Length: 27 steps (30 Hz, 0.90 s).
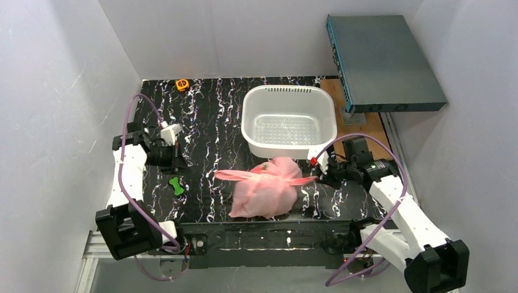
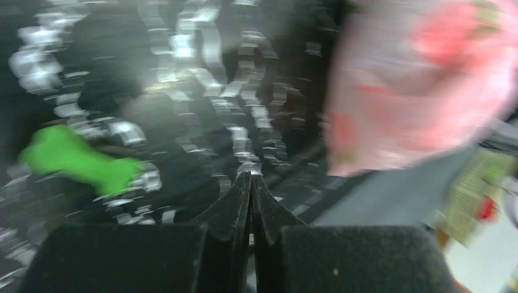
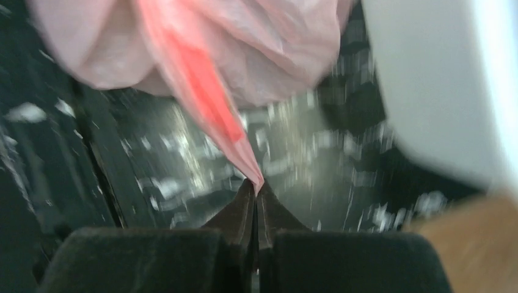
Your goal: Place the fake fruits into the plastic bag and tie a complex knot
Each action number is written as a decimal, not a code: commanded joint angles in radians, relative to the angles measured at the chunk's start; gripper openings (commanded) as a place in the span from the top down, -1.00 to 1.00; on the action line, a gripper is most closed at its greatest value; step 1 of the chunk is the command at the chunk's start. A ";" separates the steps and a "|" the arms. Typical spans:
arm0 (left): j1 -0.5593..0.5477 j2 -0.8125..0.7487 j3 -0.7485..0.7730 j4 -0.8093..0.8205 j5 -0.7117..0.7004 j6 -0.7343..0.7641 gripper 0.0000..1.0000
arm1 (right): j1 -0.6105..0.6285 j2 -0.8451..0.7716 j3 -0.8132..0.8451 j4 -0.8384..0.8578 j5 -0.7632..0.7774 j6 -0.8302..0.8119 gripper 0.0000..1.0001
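Right gripper (image 3: 257, 185) clamps taut handle (image 3: 211, 97) of plastic bag (image 1: 267, 194). Left gripper (image 2: 251, 178) closed on nothing, well apart. Step: tying knot. Next: left must catch opposite handle (image 1: 229, 175).

I've got the bag (image 1: 269, 189) on the table (image 1: 207, 122) near the front edge, a bit right of centre. Basket (image 1: 289, 121) sits just behind it. Flat box (image 1: 382, 61) is behind and right of the basket, in the far right corner. Bone toy (image 1: 177, 185) lies left of the bag, well apart, nearer the front than my left gripper (image 2: 251, 177). One bag handle stretches right into my right gripper (image 3: 256, 186), pinched between its fingers; another sticks out left, held by nothing. Small item (image 1: 182, 84) at the far edge, left of centre.
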State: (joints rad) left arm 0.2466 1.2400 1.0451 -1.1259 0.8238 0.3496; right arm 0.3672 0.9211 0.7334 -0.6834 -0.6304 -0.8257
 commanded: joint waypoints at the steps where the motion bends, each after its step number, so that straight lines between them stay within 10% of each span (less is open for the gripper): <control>1: 0.112 0.009 -0.032 0.152 -0.364 0.148 1.00 | -0.094 0.018 -0.043 -0.202 0.339 -0.054 0.97; 10: 0.024 -0.105 0.104 -0.045 0.097 0.142 0.94 | 0.045 0.078 0.231 -0.324 0.213 0.077 0.97; 13: -0.075 -0.142 0.100 -0.003 0.194 0.087 -0.28 | 0.064 0.109 0.242 -0.313 0.211 0.084 0.97; 16: -0.239 -0.176 0.064 0.138 0.163 -0.013 -0.82 | 0.064 0.117 0.236 -0.310 0.215 0.072 0.97; 27: -0.579 0.063 0.053 0.147 0.054 0.183 -0.77 | 0.067 0.090 0.196 -0.294 0.237 0.072 0.97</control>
State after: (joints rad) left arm -0.2596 1.2366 1.0927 -0.9054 0.8776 0.4011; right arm 0.4278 1.0405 0.9436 -0.9752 -0.3977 -0.7616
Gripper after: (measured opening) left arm 0.886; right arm 0.030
